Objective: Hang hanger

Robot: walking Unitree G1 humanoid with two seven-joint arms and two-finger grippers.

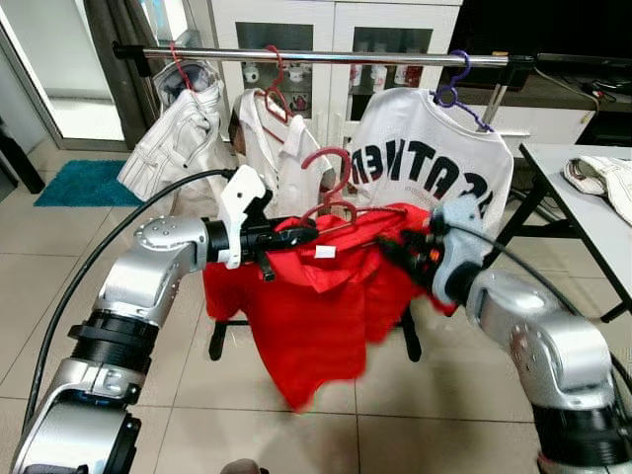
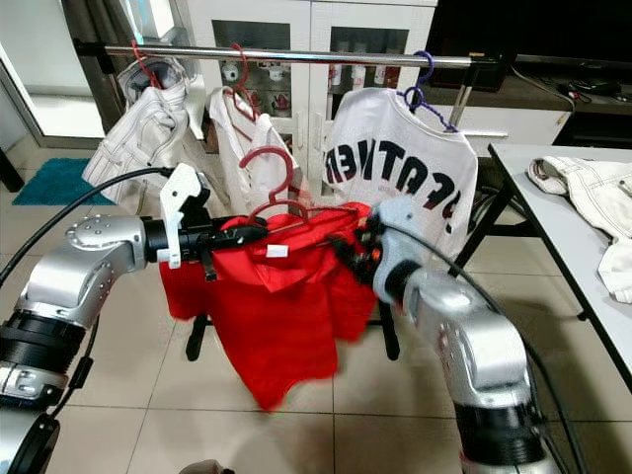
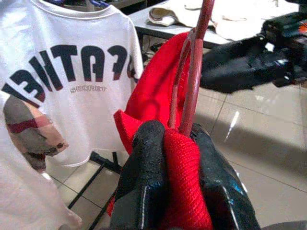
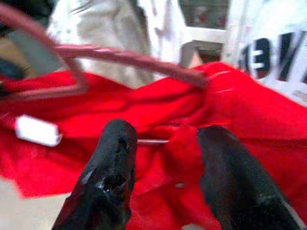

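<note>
Dark red wire hanger [image 1: 334, 193] w/ red fabric shirt [image 1: 316, 296] draped on it was held mid-air below silver metal rail [image 1: 316, 56], in front of white T-shirt w/ black lettering [image 1: 430, 158]. Left gripper [image 3: 175, 139] pinched together on shirt cloth + hanger wire. Right gripper [image 4: 165, 148] had fingers spread, against shirt's other side, not gripping.

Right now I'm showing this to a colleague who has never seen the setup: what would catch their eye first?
The bright red shirt on a red hanger, held up at centre between both arms. The left gripper is clamped on its shoulder and the hanger wire; the right gripper is at the other shoulder, fingers spread. Behind, a rail carries white garments, including a lettered T-shirt.
</note>
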